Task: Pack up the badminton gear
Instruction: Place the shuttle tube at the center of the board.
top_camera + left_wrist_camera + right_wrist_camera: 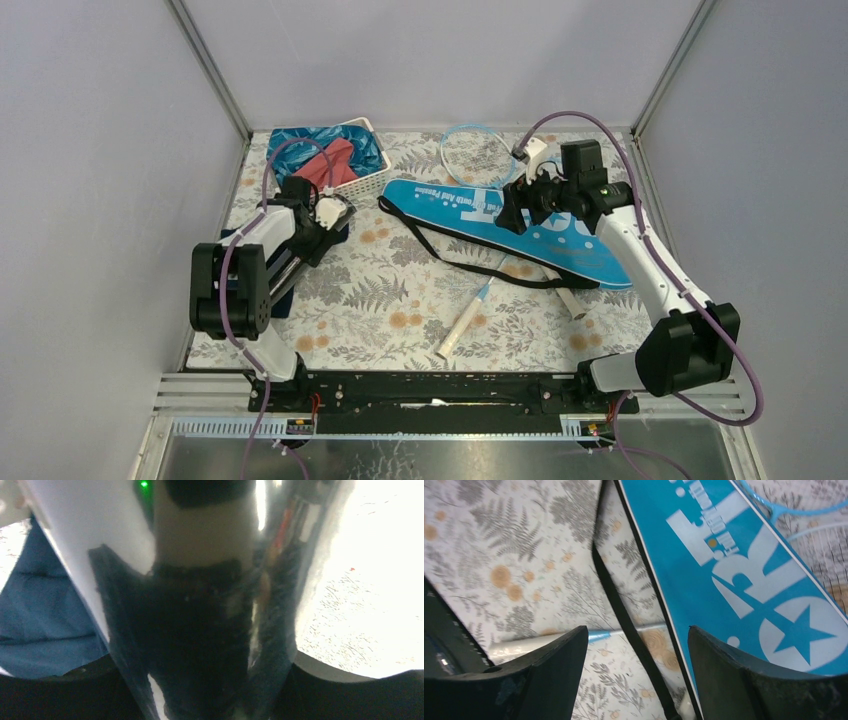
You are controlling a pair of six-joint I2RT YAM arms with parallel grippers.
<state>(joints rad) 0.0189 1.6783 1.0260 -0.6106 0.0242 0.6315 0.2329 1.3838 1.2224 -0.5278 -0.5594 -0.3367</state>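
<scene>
- Pale grey walls (420,60) close the space on three sides, joined by slanting metal corner posts (215,75).
- A tablecloth (380,300) printed with grey ferns and orange flowers covers the whole surface, up to the black rail (430,388) at the near edge.
- The left arm (235,285) is folded along the left side. The right arm (650,270) reaches in from the right.
- The blue bag (445,203), lettered in white, lies flat and diagonal at centre right.
- Its black strap (470,262) loops loosely over the cloth in front of it.
- The first racket (475,155) shows its light-blue hoop beyond the bag.
- The second racket (457,335) lies near centre, with its white handle toward the rail. Its head is hidden at the bag.
- A white basket (365,183) holding blue and red cloths sits at far left.
- A navy cloth (282,298) lies under the left arm.
- The right gripper (635,635) hangs above the bag's edge and the strap, jaws wide with nothing between them.
- The left gripper (335,212) is beside the basket. Its own view is a dark, glossy blur, but its jaws stand well apart, around something.
</scene>
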